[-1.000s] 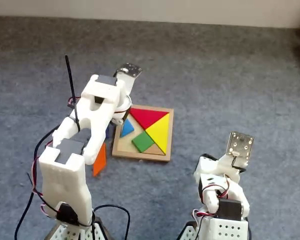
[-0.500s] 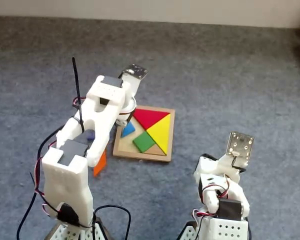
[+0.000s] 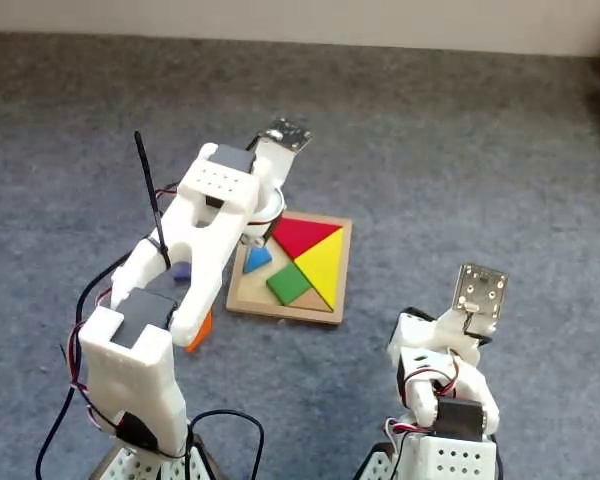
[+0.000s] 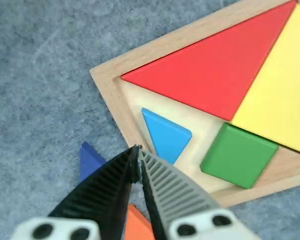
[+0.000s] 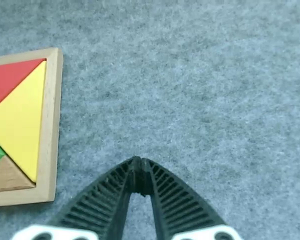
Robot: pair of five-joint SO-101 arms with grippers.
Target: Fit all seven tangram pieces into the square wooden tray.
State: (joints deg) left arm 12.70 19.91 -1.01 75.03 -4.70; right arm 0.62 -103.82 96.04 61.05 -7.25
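Grey carpet [image 3: 460, 150] covers the table. Just left of centre in the high view lies the square wooden tray [image 3: 345, 270], flat and turned a little askew. Five pieces sit inside it. A red triangle [image 3: 302, 235] fills the upper part and a yellow triangle [image 3: 323, 265] the right side, the two meeting along one long edge. A green square [image 3: 287, 285] sits below them, and a tan triangle [image 3: 318, 298] is tucked in the lower right corner. A small light blue triangle [image 3: 257, 257] lies loose near the tray's left wall, with bare wood around it. Two pieces lie on the carpet left of the tray: a dark blue piece [image 3: 182, 270] and, lower down, an orange piece [image 3: 201, 328], both partly covered by the left arm [image 3: 205, 230]. That arm stretches from the lower left of the frame up to the tray's upper left corner. Seen from its wrist, the left gripper [image 4: 136, 155] has its jaws pressed together with nothing between them. Its tips are over the tray's rim, just beside the light blue triangle, and whether they touch the wood cannot be told. The right arm [image 3: 440, 385] is folded at the lower right, well apart from the tray. The right gripper [image 5: 139, 167] is likewise closed and empty, over bare carpet.
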